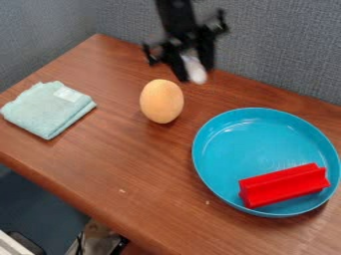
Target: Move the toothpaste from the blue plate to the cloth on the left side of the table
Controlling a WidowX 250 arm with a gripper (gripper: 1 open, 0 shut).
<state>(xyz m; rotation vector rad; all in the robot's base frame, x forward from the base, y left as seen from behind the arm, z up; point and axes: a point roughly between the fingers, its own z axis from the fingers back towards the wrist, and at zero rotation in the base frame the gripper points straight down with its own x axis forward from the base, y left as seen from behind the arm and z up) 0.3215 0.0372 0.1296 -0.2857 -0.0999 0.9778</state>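
My gripper (pixel 189 60) hangs above the back of the table (pixel 120 164), up and to the left of the blue plate (pixel 226 149). It is shut on the toothpaste (pixel 196 69), a small white tube hanging between its dark fingers and blurred by motion. The tube is in the air, above and just right of the orange egg shape. The light teal cloth (pixel 47 108) lies folded at the left side of the table, well away from the gripper.
An orange egg shape (pixel 162 101) stands on the wood between the cloth and the plate. A red rectangular block (pixel 284 184) lies in the plate's near right part. The table's front edge runs diagonally at lower left.
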